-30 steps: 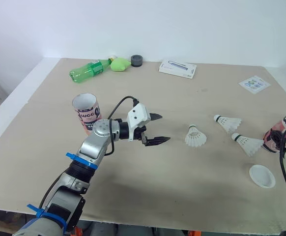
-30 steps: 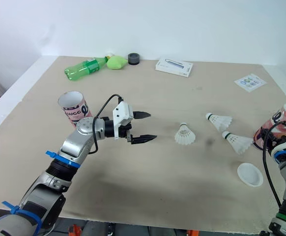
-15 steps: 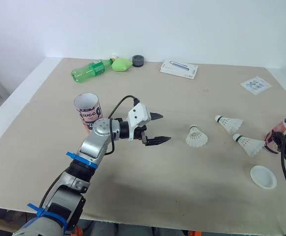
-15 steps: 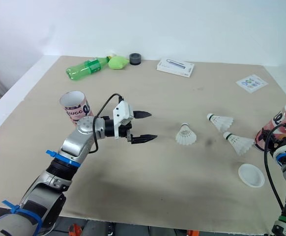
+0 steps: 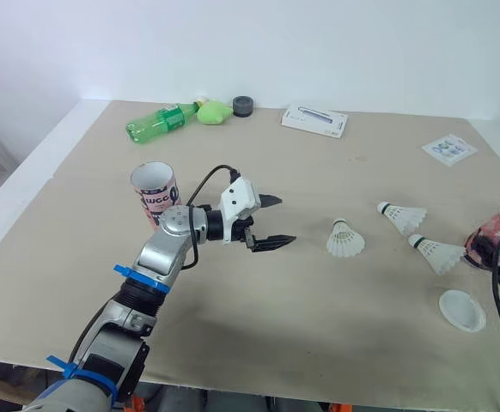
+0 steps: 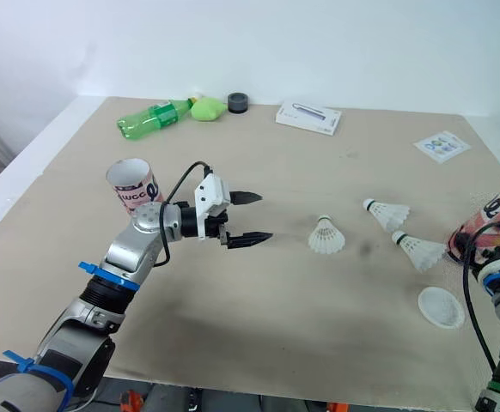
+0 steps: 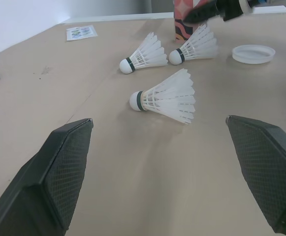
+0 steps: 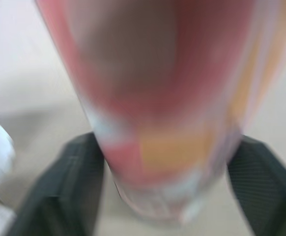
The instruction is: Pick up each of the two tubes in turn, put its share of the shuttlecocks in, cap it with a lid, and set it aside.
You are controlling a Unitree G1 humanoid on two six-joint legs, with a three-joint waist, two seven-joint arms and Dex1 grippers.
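So, the tan table [image 5: 319,326] is the big thing here, and the task stuff sits at its two ends.

The left gripper [image 5: 286,221] hovers above the middle of the table, wide open and empty. It points at the nearest shuttlecock [image 5: 344,239]. The right gripper [image 8: 162,147] is at the far right edge with the right tube [image 8: 167,88] sitting right in it. I honestly can't tell whether it's clamped or just straddling the tube.

The left tube [image 5: 155,193] stands upright with its mouth open, just beside the left forearm. A green bottle [image 5: 160,120] and a white box [image 5: 314,120] lie along the back, well away from everything.

The other two shuttlecocks, the far one [image 5: 402,215] and the one by the tube [image 5: 436,253], are also on their sides. The second has its skirt nearly against the right tube. A white lid [image 5: 461,309] lies flat just in front of them.

My guess at what could go wrong:
- The right tube is close to the table edge. A half-seated grip could tip it or shove it off as it comes up.
- That same lift could drag across the shuttlecock next to it and scatter it.
- Shuttlecocks are light and roll on the skirt. If the left gripper comes in low and bumps the nearest one first, it'll probably skid away. Pinching the feathers instead of the cork end could also bend them.
- The left forearm is close enough to the left tube that a sloppy swing could knock it over.
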